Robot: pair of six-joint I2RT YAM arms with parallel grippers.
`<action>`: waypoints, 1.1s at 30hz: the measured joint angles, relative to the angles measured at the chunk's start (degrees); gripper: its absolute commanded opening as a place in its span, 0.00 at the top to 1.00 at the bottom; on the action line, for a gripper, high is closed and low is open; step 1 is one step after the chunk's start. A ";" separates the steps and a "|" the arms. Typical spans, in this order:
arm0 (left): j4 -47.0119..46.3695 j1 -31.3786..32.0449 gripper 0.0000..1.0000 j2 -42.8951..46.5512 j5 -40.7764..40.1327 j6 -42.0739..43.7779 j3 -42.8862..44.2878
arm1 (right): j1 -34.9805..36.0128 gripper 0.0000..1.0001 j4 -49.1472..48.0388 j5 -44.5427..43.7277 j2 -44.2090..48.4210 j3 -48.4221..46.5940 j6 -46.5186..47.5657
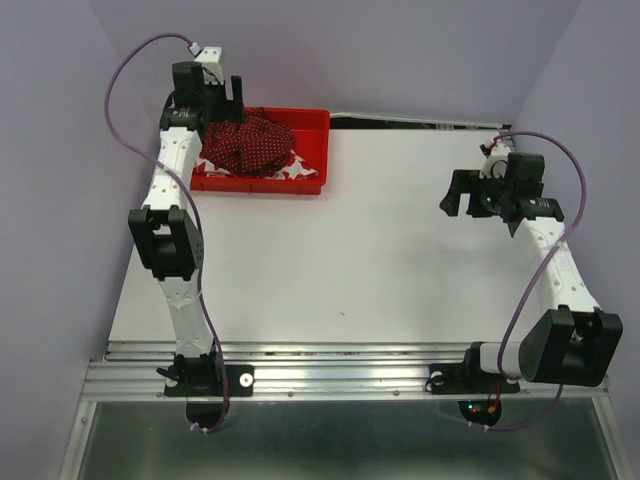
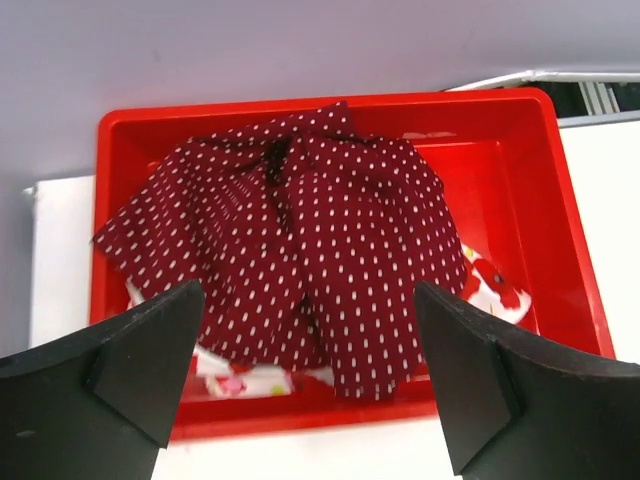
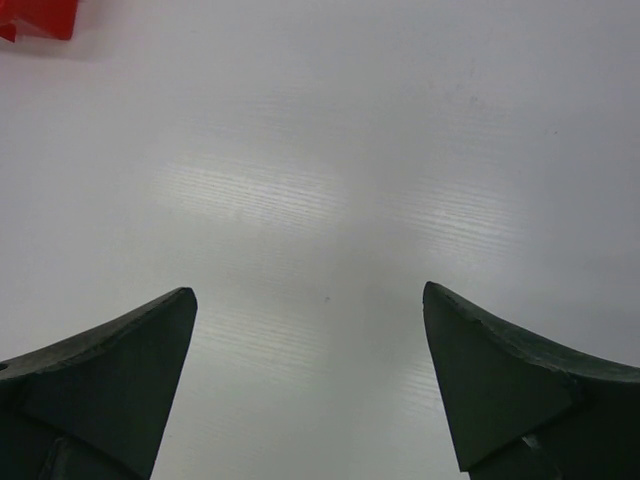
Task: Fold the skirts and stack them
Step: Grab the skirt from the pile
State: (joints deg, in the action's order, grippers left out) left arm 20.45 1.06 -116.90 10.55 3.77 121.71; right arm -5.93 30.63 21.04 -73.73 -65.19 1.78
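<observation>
A dark red polka-dot skirt (image 2: 320,250) lies crumpled in the red tray (image 2: 555,200), seen from above as the polka-dot skirt (image 1: 248,143) in the tray (image 1: 310,125). Under it a white skirt with red flowers (image 2: 492,285) peeks out at the right and front, and shows as the white skirt (image 1: 297,165) in the top view. My left gripper (image 2: 308,300) hangs open above the tray, nothing between its fingers. My right gripper (image 3: 310,295) is open over bare table; in the top view the right gripper (image 1: 458,192) sits at the right, far from the tray.
The tray sits at the table's (image 1: 380,250) back left corner against the purple wall (image 1: 400,50). A corner of the tray (image 3: 35,18) shows at the top left of the right wrist view. A metal rail (image 1: 340,365) runs along the near edge.
</observation>
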 measured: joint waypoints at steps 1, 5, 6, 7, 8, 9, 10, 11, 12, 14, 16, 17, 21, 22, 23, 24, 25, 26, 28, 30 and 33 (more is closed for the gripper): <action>-1.01 0.00 0.01 -2.73 0.66 -0.31 1.73 | 0.00 0.00 0.00 -0.13 -0.44 0.00 0.04; -4.15 0.00 0.01 -10.16 4.24 -1.97 3.02 | 0.00 0.00 0.04 -0.55 -2.12 -0.02 0.17; -4.76 0.00 0.01 -11.80 4.90 -2.47 3.37 | 0.00 0.00 0.07 -0.66 -2.51 -0.02 0.20; -5.27 0.04 0.01 -13.46 5.53 -2.93 3.78 | 0.00 0.00 0.07 -0.76 -2.80 -0.02 0.22; -5.81 0.11 0.01 -16.09 6.14 -3.69 4.68 | 0.02 0.00 0.13 -0.96 -2.95 0.00 0.33; -6.10 0.11 0.01 -17.68 6.45 -4.28 5.22 | 0.00 0.00 0.22 -1.09 -3.04 -0.02 0.37; -6.12 0.13 0.01 -19.23 6.62 -4.76 5.68 | 0.00 0.00 0.24 -1.20 -3.04 0.00 0.39; -6.27 0.17 0.02 -21.18 6.56 -5.38 5.97 | 0.00 0.00 0.24 -1.31 -3.04 0.00 0.39; -6.25 0.22 0.02 -22.03 6.49 -5.84 5.97 | 0.00 0.00 0.22 -1.42 -3.04 0.00 0.44; -6.32 0.33 0.07 -23.91 5.92 -7.32 5.97 | 0.00 0.00 0.24 -1.57 -3.04 0.00 0.55; -6.75 0.35 0.14 -24.68 5.53 -8.15 5.97 | 0.00 0.00 0.22 -1.60 -3.04 0.00 0.57; -7.06 0.37 0.24 -24.70 5.40 -8.59 5.97 | 0.00 0.00 0.24 -1.60 -3.04 0.00 0.57; -8.28 0.39 0.62 -24.68 5.42 -8.90 6.32 | 0.00 0.00 0.24 -1.60 -3.04 0.00 0.57; -8.46 0.39 0.79 -24.65 5.77 -8.66 6.36 | 0.02 0.00 0.24 -1.60 -3.04 0.00 0.57; -8.57 0.39 0.89 -24.57 6.12 -8.68 6.36 | 0.00 0.00 0.24 -1.60 -3.04 0.00 0.57; -8.61 0.39 0.99 -24.57 6.49 -8.46 6.38 | 0.00 0.00 0.22 -1.57 -3.04 0.00 0.57; -8.55 0.39 1.00 -24.26 7.08 -8.48 6.45 | 0.00 0.00 0.24 -1.55 -3.04 0.00 0.55; -8.39 0.39 1.00 -23.87 7.50 -8.37 6.45 | 0.00 0.00 0.24 -1.53 -3.04 0.00 0.55; -7.76 0.44 1.00 -22.05 8.37 -8.33 6.51 | 0.02 0.00 0.24 -1.46 -3.04 -0.02 0.52; -7.08 0.48 1.00 -19.58 9.27 -8.28 6.51 | 0.00 0.00 0.35 -1.22 -3.04 -0.15 0.46; -6.97 0.76 1.00 -10.82 11.15 -8.07 6.84 | 0.00 0.00 0.59 -0.63 -3.02 -1.60 0.20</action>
State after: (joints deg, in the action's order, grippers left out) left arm 13.47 1.83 -127.72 21.69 -4.29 128.55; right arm -5.93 31.22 20.40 -76.75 -66.78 1.98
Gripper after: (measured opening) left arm 0.088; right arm 0.999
